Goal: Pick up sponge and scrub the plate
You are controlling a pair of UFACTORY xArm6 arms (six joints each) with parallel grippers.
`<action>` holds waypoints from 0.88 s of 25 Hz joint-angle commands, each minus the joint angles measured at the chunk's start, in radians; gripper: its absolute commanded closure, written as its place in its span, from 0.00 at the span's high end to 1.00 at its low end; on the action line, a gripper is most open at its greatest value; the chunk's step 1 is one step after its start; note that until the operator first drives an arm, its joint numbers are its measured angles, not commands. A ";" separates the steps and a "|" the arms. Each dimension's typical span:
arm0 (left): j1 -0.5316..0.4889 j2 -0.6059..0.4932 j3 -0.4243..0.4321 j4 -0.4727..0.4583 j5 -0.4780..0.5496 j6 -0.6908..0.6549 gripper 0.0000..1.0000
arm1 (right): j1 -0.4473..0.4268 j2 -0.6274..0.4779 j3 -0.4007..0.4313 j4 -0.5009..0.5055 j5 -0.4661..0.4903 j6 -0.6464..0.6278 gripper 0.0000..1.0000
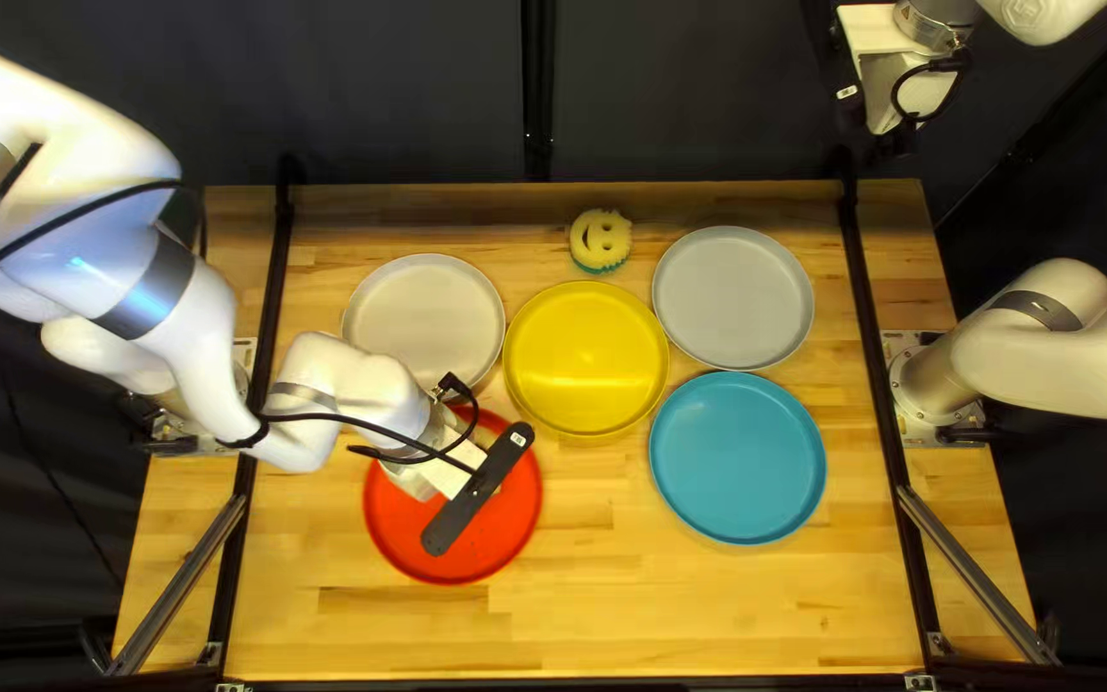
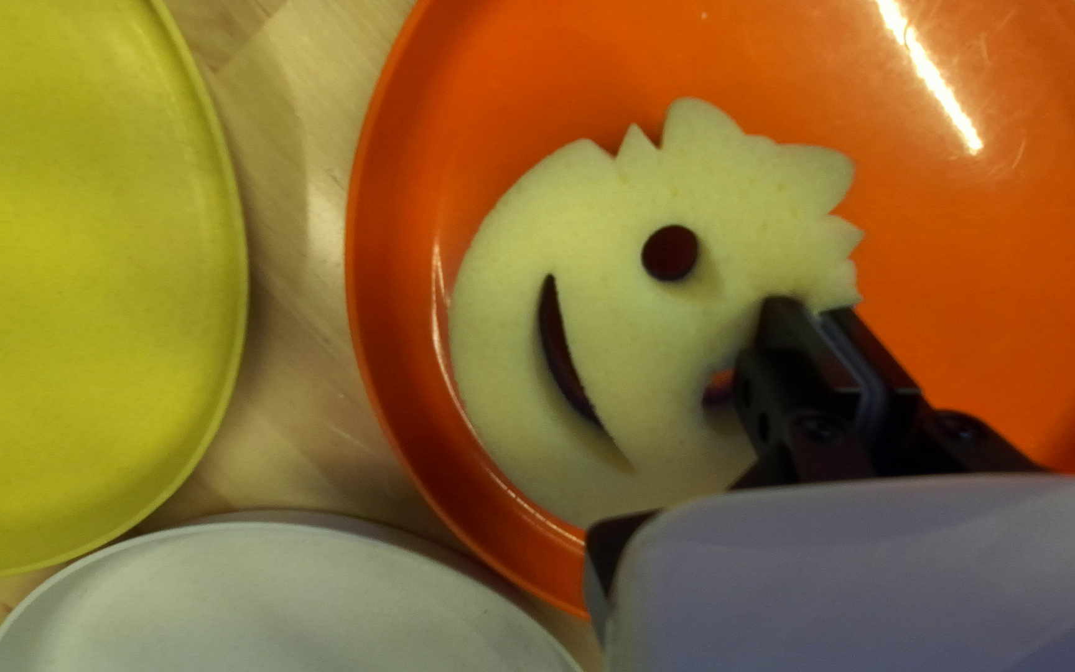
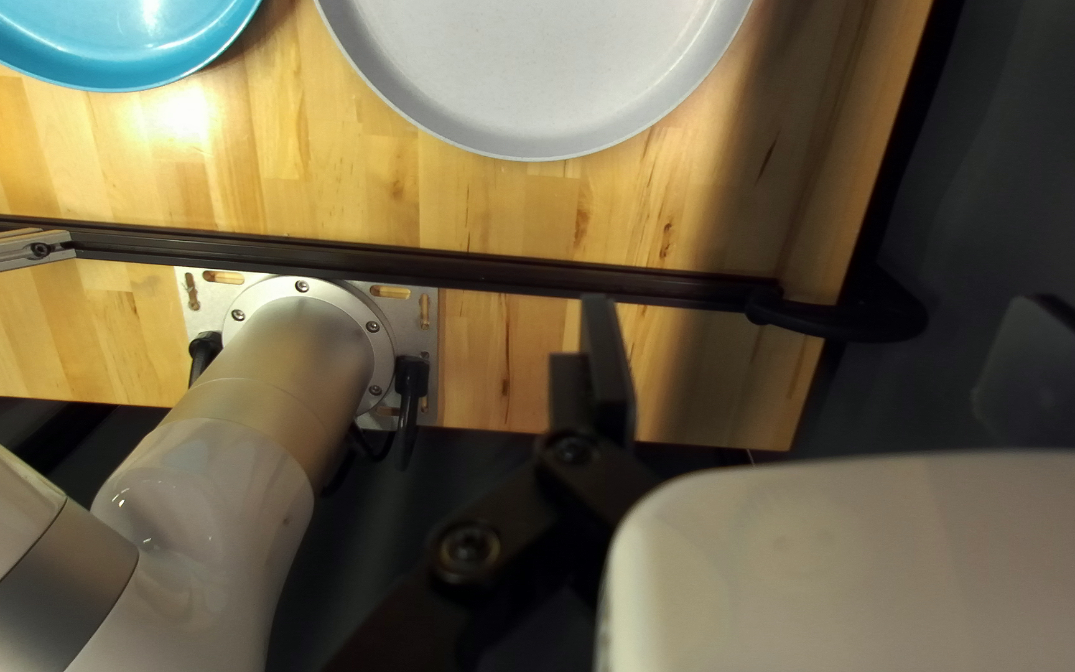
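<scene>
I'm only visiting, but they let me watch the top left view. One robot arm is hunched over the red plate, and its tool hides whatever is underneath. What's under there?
Observer: The left wrist view shows a pale yellow sponge inside the red plate, with the left gripper at its edge.
Visitor: Oh, a sponge! Is it in the middle of the plate, or off to one side?
Observer: Off to one side: it lies close to the plate's rim on the side facing the yellow plate.
</scene>
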 commanded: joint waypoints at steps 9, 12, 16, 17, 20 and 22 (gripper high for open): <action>0.238 0.213 -0.261 0.007 0.050 0.259 0.00 | 0.000 0.000 0.000 0.000 0.000 0.000 1.00; 0.238 0.213 -0.261 0.007 0.050 0.259 0.00 | 0.000 0.000 0.000 0.000 0.000 0.000 1.00; 0.238 0.213 -0.261 0.007 0.050 0.259 0.00 | 0.000 0.000 0.000 0.000 0.000 0.000 1.00; 0.238 0.213 -0.261 0.007 0.050 0.259 0.00 | 0.000 0.000 0.000 0.000 0.000 0.000 1.00; 0.238 0.213 -0.261 0.007 0.050 0.259 0.00 | 0.000 0.000 0.000 0.000 0.000 0.000 1.00; 0.236 0.208 -0.246 0.003 0.045 0.257 0.00 | 0.000 0.000 0.000 0.000 0.000 0.000 1.00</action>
